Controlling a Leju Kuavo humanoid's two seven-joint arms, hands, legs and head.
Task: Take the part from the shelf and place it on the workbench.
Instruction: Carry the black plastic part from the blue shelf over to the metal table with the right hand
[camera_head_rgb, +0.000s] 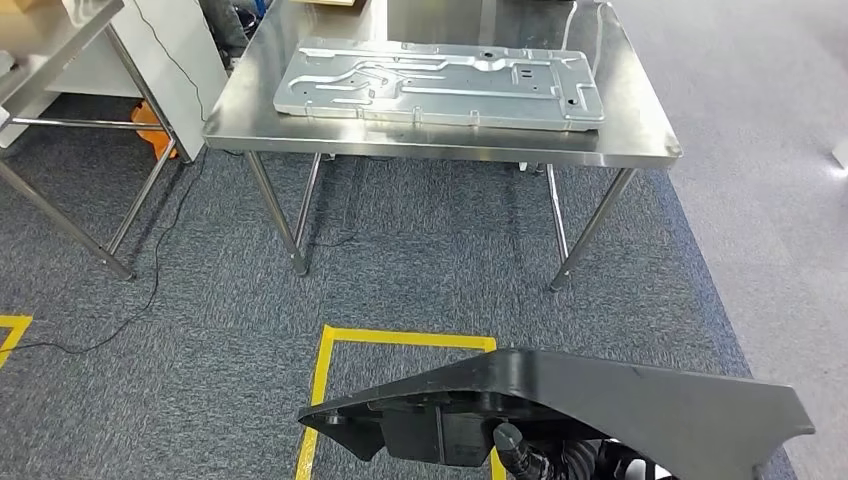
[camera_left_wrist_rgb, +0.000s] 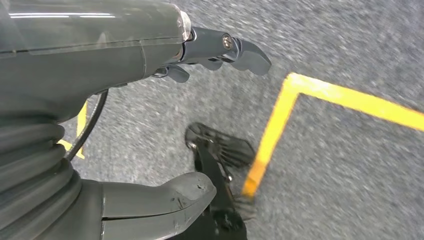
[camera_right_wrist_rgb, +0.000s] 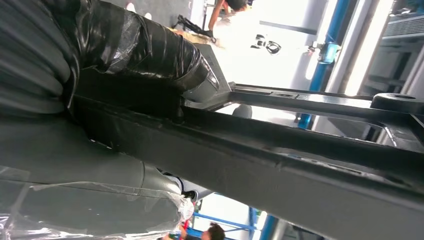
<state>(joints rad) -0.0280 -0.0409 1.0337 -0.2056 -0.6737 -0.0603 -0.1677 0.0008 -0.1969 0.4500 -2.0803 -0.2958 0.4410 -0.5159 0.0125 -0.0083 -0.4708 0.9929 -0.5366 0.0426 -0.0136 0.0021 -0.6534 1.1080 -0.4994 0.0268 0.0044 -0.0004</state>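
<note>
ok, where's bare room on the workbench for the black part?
The silver panel covers part of the workbench. Bare steel shows in a strip along the near edge, a triangle at the left end, and a band at the right end. The black part in the right hand looks too wide for any.

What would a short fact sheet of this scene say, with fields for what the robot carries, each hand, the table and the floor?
carried: black part, low in the head view, short of the table
right hand: grips the black part
left hand: holds nothing, hangs over the carpet
workbench: steel table ahead
on workbench: silver stamped metal panel, lying flat
floor: grey carpet with yellow tape lines
</note>
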